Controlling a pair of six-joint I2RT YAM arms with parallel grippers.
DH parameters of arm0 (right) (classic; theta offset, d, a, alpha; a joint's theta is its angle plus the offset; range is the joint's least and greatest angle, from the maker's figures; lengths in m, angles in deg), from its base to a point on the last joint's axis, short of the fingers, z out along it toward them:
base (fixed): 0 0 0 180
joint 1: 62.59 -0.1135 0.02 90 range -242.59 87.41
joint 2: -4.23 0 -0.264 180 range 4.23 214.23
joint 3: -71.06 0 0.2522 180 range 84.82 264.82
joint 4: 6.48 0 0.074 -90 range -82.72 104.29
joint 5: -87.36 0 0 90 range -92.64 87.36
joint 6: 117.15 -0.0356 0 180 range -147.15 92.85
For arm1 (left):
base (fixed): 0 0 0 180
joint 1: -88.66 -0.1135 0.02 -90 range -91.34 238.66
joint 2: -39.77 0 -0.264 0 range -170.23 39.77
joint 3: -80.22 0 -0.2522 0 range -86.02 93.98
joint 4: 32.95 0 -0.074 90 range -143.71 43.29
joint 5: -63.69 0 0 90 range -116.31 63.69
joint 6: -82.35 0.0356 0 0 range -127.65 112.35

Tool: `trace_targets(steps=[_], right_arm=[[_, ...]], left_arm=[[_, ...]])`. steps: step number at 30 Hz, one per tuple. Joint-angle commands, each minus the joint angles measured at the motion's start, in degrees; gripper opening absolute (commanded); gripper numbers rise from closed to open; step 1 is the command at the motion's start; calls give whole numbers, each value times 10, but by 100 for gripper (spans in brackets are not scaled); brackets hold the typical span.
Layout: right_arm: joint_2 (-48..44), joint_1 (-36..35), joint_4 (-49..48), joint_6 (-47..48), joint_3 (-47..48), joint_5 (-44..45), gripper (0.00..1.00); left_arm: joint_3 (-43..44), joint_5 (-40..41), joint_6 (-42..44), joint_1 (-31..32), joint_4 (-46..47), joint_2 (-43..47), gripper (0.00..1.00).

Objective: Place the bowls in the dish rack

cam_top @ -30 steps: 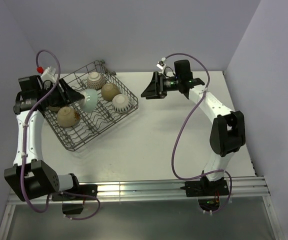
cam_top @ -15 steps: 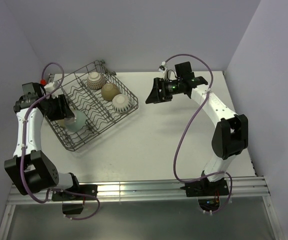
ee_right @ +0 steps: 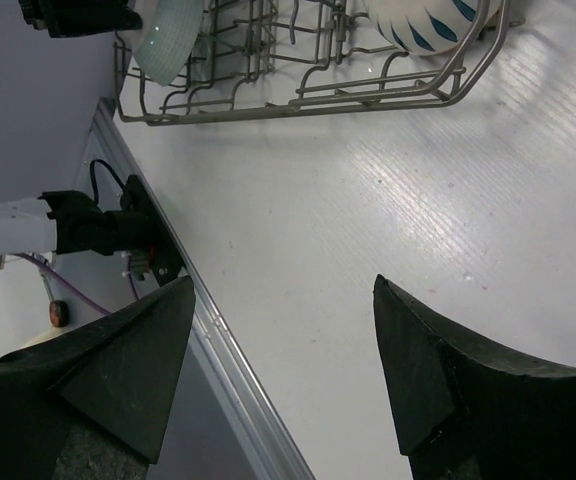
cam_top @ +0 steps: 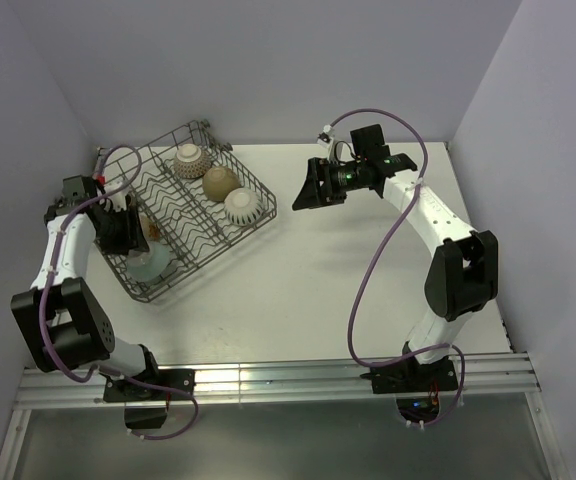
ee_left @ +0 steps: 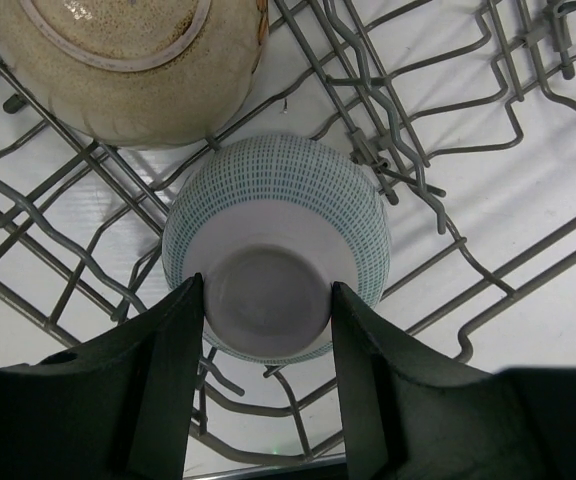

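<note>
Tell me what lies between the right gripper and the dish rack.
Only bare white table between the right gripper and the dish rack; the top view shows the gap, and the right wrist view agrees.

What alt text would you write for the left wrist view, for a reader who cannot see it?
The left end effector clasps the foot ring of an upside-down teal-patterned bowl inside the grey wire dish rack. A tan bowl lies just beyond it, also bottom up.
</note>
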Motion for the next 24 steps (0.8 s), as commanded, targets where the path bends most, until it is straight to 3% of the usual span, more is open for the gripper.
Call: trace_targets(steps=[1,24], right_arm=[[-21,-2,2,13,0,3,79],[-27,-2,-1,15,-14,3,79]], left_arm=[[-3,13,4,9,41,-3,0],[-50,75,-30,55,121,-40,0]])
